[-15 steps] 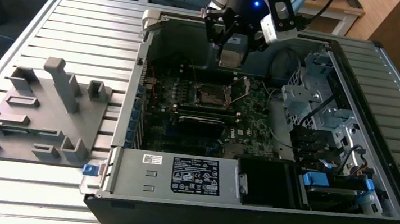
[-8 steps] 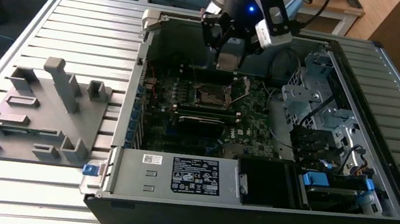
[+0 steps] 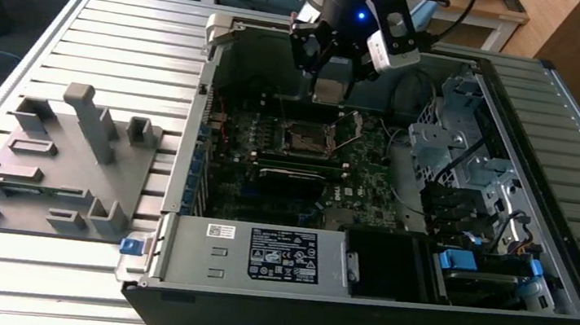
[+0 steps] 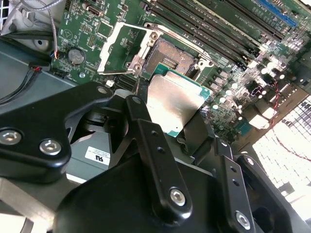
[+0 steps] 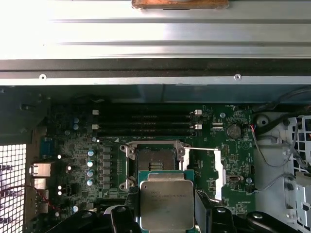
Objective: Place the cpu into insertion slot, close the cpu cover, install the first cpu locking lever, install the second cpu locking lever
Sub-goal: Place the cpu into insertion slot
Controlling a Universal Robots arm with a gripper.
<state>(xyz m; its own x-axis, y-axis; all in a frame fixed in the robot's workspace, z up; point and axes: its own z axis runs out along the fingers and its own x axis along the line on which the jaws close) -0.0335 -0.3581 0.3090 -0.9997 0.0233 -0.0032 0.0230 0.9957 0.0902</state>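
Holding the cpu by two opposite edges, the pincer hangs inside the open computer case, over the green motherboard. Its black fingers are drawn in narrow against the chip, whose dull silver-grey top faces both wrist cameras.

The cpu is off the board and not seated. In both wrist views it sits close to the insertion slot but apart from it, with only part of the socket in sight: dark centre, silvery rim. In the exterior view the pincer shows higher in the picture than the slot, towards the case's far wall.

The cpu cover is swung open beside the slot. It is a thin silvery frame with green board showing through its window, on the side nearer the coin cell battery. In the exterior view it lies at the slot's right and looks tilted up. Long black memory strips run along another side of the slot.

The case rests on a slatted metal bench, and a grey moulded fixture stands on the bench at the exterior view's left, well apart from the motherboard.
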